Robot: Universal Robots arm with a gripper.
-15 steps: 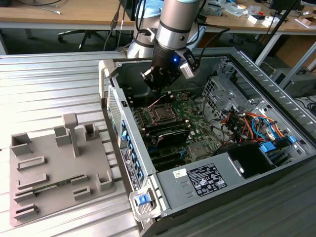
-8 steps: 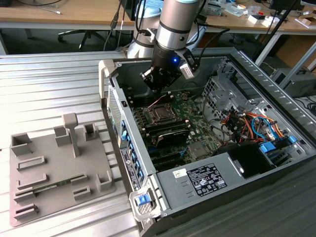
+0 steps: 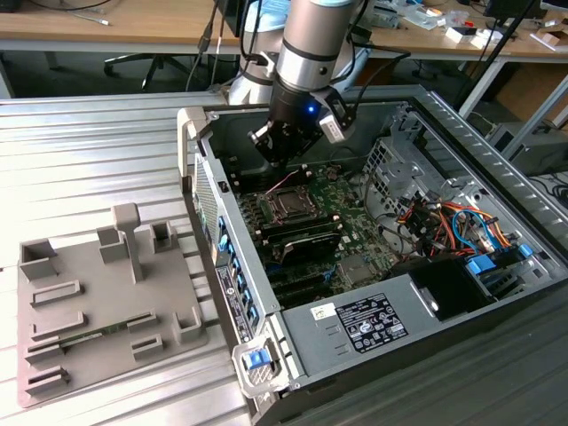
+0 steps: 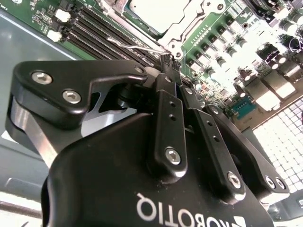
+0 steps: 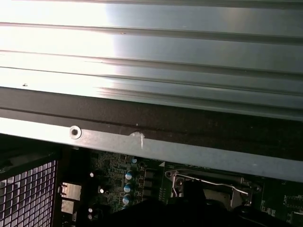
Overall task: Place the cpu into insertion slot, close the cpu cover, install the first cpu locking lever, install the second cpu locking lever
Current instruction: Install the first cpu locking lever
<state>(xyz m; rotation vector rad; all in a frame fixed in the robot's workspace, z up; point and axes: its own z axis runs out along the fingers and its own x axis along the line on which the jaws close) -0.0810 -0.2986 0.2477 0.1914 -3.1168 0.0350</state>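
Right now the claw [image 3: 286, 146] hangs closed and empty just above the socket, where the cpu [image 4: 154, 12] already sits with the cpu cover [image 4: 191, 29] down around it and a thin wire lever [image 4: 137, 46] sticking up alongside. Risk, as a judgement, is the fingertips [image 4: 166, 64] slipping off that springy lever and striking the cpu or the memory slots [image 4: 102, 30] beside it. Case walls [image 3: 206, 191] and cables [image 3: 439, 217] crowd the arm.

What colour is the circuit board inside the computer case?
Green, clearest in the exterior view: motherboard.
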